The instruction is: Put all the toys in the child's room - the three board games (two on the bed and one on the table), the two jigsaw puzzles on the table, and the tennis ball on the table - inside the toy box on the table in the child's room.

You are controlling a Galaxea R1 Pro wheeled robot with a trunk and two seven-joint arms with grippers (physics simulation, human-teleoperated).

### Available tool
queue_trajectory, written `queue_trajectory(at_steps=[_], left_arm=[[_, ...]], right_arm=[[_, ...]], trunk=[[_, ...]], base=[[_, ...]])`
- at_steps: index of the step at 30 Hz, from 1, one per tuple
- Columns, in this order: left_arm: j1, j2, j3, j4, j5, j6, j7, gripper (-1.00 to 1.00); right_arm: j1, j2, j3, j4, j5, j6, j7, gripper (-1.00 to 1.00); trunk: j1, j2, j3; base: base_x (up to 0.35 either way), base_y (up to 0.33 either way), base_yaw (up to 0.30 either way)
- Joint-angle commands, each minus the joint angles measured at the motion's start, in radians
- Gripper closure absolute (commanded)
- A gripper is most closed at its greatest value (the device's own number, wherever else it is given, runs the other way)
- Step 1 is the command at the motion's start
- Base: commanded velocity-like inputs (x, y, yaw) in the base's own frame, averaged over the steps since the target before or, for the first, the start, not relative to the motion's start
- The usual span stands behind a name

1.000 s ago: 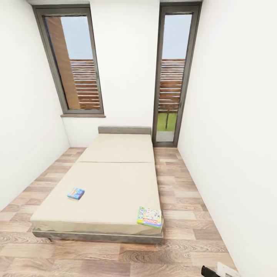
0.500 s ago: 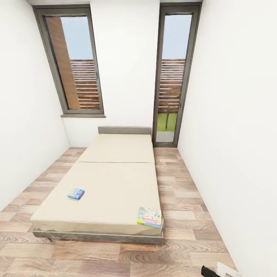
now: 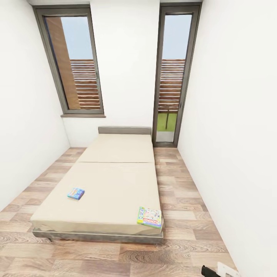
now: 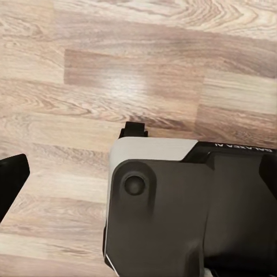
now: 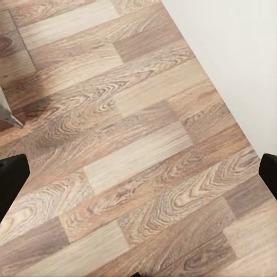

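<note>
Two board games lie on the beige bed (image 3: 115, 181) in the head view. The small blue one (image 3: 75, 193) rests near the bed's near left side. The pale blue-green MONOPOLY box (image 3: 149, 217) sits at the near right corner, close to the edge. Both arms hang low over the wood floor, well short of the bed. My right gripper (image 5: 138, 173) is open, one dark fingertip at each edge of its wrist view. One finger (image 4: 11, 179) of my left gripper (image 4: 138, 179) stands far out to one side. The toy box, table, jigsaw puzzles and tennis ball are out of view.
White walls close in on both sides of the bed. A tall window (image 3: 75, 61) and a glazed door (image 3: 173, 77) fill the far wall. Wood-plank floor (image 3: 192, 200) runs along the bed's right side and in front of it. Part of my right arm (image 3: 219, 270) shows low at right.
</note>
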Motion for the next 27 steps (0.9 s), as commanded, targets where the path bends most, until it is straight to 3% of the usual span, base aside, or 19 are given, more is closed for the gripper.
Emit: queue_trajectory(at_steps=[1, 14, 21, 27], left_arm=[[0.0, 0.0, 0.009, -0.002, -0.009, 0.006, 0.003, -1.0], [0.0, 0.004, 0.015, -0.008, -0.006, -0.001, 0.005, -1.0], [0.0, 0.008, 0.017, -0.011, -0.007, -0.083, 0.005, -1.0], [0.0, 0.009, 0.016, -0.012, -0.007, -0.114, 0.004, -1.0]], right_arm=[[-0.001, 0.001, -0.004, -0.001, -0.002, -0.001, 0.0, -1.0], [-0.001, 0.0, -0.006, 0.0, -0.005, 0.0, -0.002, -1.0], [-0.001, 0.0, -0.008, -0.001, -0.005, 0.002, -0.002, -1.0], [-0.001, -0.001, -0.009, -0.001, -0.009, -0.002, -0.002, -1.0]], trunk=[[0.001, -0.002, -0.002], [0.001, -0.002, -0.002], [0.001, -0.002, -0.002], [0.001, -0.002, -0.002]], base=[[0.0, 0.0, 0.0], [0.0, 0.0, 0.0], [0.0, 0.0, 0.0], [0.0, 0.0, 0.0]])
